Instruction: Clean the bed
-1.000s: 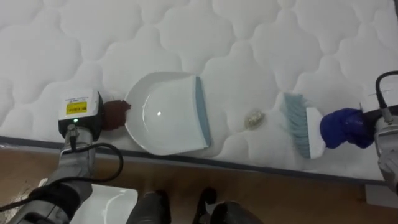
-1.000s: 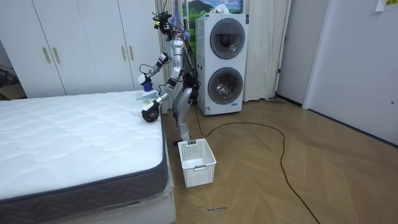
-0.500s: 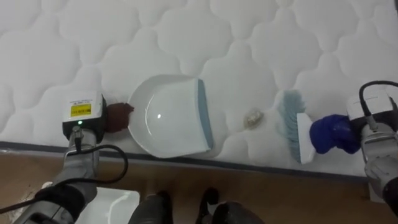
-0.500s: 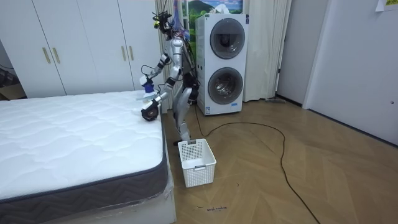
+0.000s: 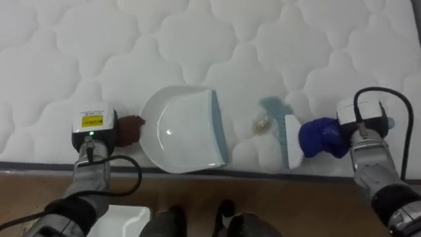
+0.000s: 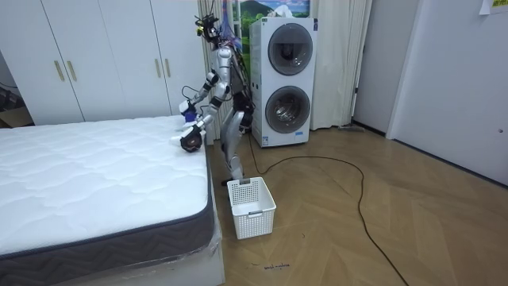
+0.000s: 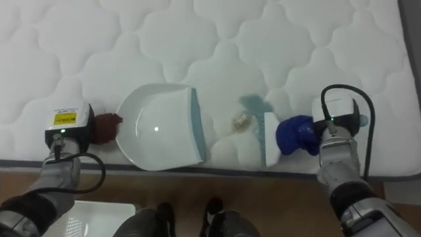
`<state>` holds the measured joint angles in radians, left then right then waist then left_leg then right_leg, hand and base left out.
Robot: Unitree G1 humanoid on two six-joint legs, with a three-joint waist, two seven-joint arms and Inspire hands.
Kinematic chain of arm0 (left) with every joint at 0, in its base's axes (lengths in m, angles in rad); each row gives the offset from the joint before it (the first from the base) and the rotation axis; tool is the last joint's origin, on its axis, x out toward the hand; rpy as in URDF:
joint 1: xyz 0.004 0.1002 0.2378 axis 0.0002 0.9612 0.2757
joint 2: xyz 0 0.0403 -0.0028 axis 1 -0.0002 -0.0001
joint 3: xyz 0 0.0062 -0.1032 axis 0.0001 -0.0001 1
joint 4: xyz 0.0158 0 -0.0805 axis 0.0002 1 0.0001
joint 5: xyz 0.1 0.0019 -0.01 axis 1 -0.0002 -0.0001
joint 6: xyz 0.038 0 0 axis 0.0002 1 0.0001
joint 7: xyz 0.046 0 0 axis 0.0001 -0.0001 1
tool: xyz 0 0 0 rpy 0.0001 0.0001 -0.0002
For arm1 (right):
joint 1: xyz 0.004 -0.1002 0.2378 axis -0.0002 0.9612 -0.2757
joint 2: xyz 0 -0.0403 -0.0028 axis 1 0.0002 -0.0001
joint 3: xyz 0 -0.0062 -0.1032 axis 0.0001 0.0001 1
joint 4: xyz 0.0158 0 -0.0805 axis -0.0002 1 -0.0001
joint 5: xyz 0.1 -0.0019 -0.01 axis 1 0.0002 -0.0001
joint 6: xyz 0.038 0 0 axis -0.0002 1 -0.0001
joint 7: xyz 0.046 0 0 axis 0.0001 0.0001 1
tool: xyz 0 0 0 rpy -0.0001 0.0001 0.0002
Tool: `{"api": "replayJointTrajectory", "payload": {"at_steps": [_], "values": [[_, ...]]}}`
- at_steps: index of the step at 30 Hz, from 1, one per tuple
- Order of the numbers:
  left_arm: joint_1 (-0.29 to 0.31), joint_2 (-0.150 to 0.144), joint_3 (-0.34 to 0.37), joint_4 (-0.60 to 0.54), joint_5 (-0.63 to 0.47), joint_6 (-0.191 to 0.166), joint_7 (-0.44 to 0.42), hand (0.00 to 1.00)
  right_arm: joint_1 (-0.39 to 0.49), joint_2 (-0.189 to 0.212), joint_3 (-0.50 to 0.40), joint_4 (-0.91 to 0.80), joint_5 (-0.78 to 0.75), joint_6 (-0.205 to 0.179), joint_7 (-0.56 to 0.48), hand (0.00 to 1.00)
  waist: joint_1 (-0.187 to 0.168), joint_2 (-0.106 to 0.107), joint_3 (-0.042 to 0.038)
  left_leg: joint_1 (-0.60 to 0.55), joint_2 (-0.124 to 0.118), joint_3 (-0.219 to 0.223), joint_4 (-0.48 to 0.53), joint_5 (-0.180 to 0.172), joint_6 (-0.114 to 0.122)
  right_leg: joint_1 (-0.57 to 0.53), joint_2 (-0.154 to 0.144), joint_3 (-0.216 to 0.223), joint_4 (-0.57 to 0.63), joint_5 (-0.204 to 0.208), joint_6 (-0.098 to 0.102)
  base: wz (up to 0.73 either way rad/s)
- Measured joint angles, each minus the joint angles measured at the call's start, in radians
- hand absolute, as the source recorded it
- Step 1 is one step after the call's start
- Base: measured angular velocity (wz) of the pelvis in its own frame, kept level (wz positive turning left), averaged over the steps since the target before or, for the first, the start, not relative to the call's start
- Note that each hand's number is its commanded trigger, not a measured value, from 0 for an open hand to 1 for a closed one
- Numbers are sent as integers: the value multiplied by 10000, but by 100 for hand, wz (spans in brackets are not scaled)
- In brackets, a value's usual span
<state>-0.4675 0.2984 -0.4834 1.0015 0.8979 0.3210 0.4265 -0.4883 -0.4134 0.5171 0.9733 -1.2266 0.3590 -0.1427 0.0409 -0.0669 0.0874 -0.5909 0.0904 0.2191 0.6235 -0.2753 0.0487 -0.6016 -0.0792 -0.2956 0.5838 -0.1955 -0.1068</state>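
A white dustpan with a grey-blue lip lies flat on the white quilted mattress near its front edge, mouth towards the right. My left hand, dark brown, is shut on its handle at the pan's left end. A small crumpled scrap lies just right of the lip. The teal bristles of a hand brush touch the scrap from the right. My right hand, wrapped in blue, is shut on the brush's handle.
The mattress's dark side band runs along the bottom of the eye views, with wooden floor below. A white plastic basket stands on the floor beside the bed by my feet. Two stacked washing machines stand behind me.
My right hand has swept the brush leftwards across the mattress until its bristles reached the scrap. The dustpan and my left hand have moved slightly rightwards.
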Motion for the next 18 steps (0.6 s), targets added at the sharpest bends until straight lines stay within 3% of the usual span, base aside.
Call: {"api": "replayJointTrajectory", "payload": {"at_steps": [8, 18], "values": [[12, -202, -52, 3, 2, -28, -25, 100, -6, 549, 60, -77, 66, -207, -291, 100, -106, -2, 2, 71, -122, 11, -198, 82, -48, -25, -64, 30, 32, -49, -44, 0], [26, -212, -83, -19, 3, -5, -43, 100, 5, 1187, 154, -577, 55, -330, -285, 100, -125, -3, 1, 38, -136, 4, -196, 82, -47, -49, -70, 33, 39, -54, -32, 0]]}}
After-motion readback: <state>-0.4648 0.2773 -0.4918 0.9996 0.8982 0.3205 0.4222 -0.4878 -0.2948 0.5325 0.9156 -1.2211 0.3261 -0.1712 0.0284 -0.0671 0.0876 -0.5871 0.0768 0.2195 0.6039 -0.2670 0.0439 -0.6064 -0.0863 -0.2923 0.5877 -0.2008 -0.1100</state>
